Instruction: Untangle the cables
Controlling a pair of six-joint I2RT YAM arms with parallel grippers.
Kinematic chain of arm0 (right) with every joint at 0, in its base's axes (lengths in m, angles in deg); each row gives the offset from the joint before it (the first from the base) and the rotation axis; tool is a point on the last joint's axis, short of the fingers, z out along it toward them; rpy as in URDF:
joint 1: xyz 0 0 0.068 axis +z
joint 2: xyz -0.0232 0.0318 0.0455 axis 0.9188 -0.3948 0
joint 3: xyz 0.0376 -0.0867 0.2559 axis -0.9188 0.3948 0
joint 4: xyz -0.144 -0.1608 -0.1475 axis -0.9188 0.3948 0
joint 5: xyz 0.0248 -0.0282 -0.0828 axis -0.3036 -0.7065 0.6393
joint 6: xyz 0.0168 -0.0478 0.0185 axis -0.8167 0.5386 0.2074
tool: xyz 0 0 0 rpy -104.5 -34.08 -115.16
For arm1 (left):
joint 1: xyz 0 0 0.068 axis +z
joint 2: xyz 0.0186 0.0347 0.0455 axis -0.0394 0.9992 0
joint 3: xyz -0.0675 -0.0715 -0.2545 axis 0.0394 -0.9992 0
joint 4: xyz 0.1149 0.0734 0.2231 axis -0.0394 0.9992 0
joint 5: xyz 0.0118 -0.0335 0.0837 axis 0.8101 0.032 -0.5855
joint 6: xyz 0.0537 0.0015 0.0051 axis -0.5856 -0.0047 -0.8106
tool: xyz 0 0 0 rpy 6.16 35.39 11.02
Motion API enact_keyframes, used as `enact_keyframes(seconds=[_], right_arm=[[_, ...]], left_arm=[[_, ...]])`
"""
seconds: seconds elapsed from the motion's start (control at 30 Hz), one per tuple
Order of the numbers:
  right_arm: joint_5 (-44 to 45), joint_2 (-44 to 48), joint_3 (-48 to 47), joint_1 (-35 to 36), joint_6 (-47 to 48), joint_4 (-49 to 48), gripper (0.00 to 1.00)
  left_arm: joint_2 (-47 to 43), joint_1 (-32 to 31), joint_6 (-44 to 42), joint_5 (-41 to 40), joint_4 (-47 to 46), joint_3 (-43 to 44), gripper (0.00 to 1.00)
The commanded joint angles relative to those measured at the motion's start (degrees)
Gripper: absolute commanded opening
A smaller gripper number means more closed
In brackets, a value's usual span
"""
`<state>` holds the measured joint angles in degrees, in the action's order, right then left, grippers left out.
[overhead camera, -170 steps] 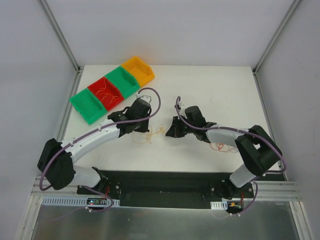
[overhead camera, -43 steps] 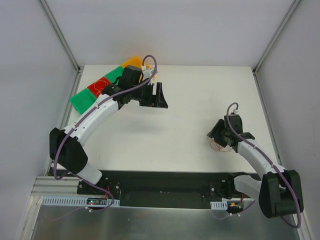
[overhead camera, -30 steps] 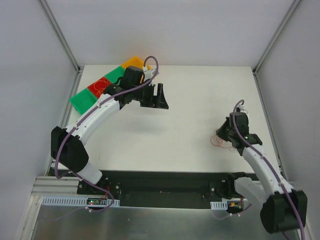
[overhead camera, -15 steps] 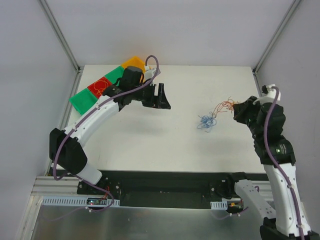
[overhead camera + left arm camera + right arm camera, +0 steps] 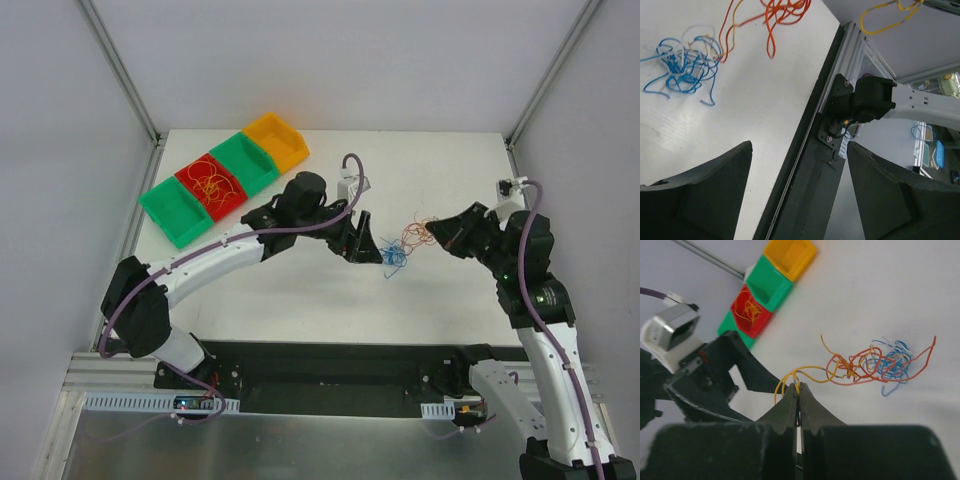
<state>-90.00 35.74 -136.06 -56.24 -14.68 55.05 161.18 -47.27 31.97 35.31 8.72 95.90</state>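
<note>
The right fingers (image 5: 787, 412) are pinching tight on a yellow strand (image 5: 811, 368) of the cables (image 5: 405, 244) hanging above mid-tabletop (image 5: 300, 290), just beside the wide-open, empty left fingers (image 5: 700, 195), so a hard pull is risking tightened knots or a slipped strand.

left gripper (image 5: 368, 248): jaws spread; arm outstretched | right gripper (image 5: 797, 389): pinched closed; aloft

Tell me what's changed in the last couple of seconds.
The right gripper closed on the cables and brought them from the near right toward the table's centre. The left gripper, open, swung from the bins over to the cables' blue end. The bins stayed put.
</note>
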Motion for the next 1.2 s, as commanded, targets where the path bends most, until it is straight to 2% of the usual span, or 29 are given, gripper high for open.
enact_keyframes(seconds=[0.0,0.13,0.4,0.43,0.53,0.63,0.77,0.97,1.17], right_arm=[[-8.0,1.73,-0.45,-0.31,-8.2,-7.82,0.0],[-9.06,3.66,1.57,-0.31,-11.54,-10.02,0.0],[-9.59,7.09,2.98,-0.31,-14.45,-11.51,0.0],[-9.67,7.01,2.89,-0.31,-14.45,-11.43,0.0],[-10.03,6.39,1.75,-0.31,-14.97,-11.43,0.0],[-10.11,4.9,-2.63,-0.22,-14.63,-12.13,0.0],[-10.29,-0.01,-15.79,-0.31,-12.17,-9.59,0.0],[-7.83,-6.17,-34.96,-0.22,-6.64,-6.6,0.0],[-6.26,-10.39,-43.5,-0.22,-3.99,-4.83,0.0]], left_arm=[[1.34,-1.48,8.98,-4.98,-18.31,-2.87,0.75],[5.73,-3.14,14.0,-7.26,-25.37,-1.56,0.74],[18.47,-4.82,23.22,-6.31,-27.38,7.84,0.49],[19.53,-4.99,24.28,-4.91,-29.22,8.46,0.41],[21.91,-5.26,24.99,-6.9,-28.46,8.82,0.02],[23.4,-5.17,23.85,-9.98,-24.51,7.94,0.0],[24.46,-5.17,23.24,-12.71,-23.53,2.59,0.0],[25.26,-4.73,17.79,-16.93,-18.35,-1.9,0.0],[20.78,-4.38,15.07,-22.12,-16.06,-5.59,0.0]])
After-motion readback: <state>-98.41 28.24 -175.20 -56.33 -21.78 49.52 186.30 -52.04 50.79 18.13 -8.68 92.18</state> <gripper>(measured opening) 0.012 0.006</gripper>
